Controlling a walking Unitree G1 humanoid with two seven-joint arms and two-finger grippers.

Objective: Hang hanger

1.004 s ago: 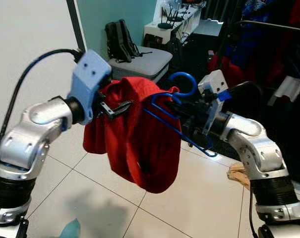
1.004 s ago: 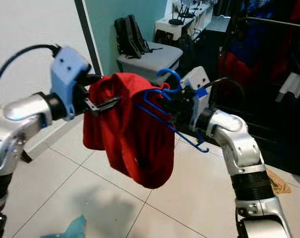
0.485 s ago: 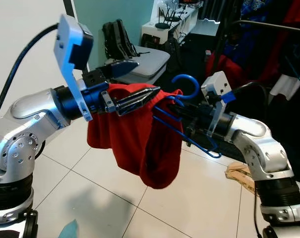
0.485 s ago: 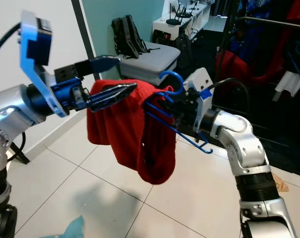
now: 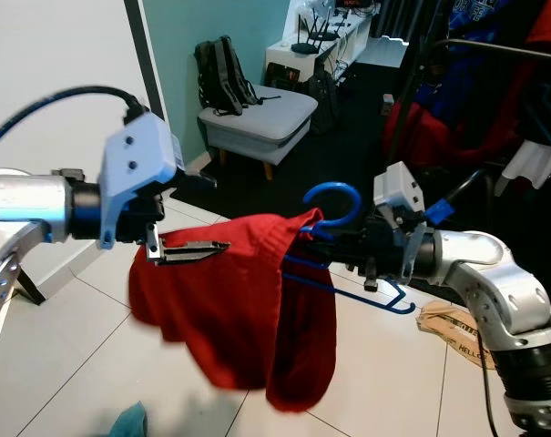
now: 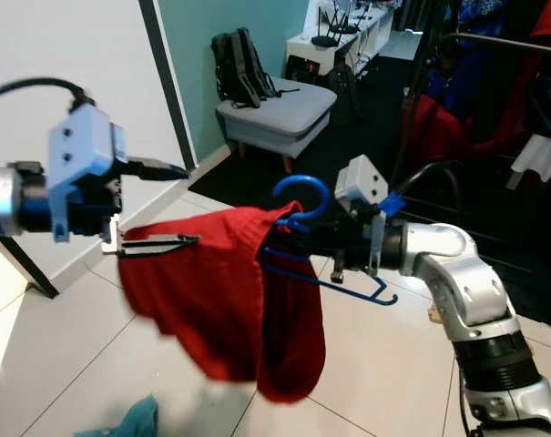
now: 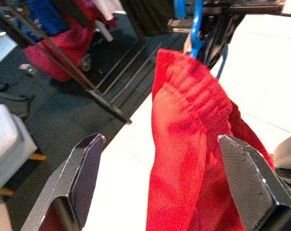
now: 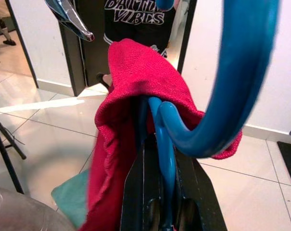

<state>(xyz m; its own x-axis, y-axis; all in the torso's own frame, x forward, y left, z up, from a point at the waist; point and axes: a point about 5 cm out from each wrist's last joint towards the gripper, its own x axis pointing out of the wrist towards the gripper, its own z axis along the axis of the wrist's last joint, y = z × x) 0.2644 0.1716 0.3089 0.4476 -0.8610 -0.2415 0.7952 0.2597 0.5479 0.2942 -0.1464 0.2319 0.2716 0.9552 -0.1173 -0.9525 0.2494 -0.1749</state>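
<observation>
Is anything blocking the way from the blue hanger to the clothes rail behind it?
Nothing visible blocks it. The right gripper holds the blue hanger with the red garment draped over it; the clothes rail lies beyond, across open floor, already carrying dark clothes.

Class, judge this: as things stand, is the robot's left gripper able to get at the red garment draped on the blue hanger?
Probably yes. The left gripper has its jaws open, straddling the red garment, with nothing clamped between them. The right gripper holds the blue hanger off to the other side.
</observation>
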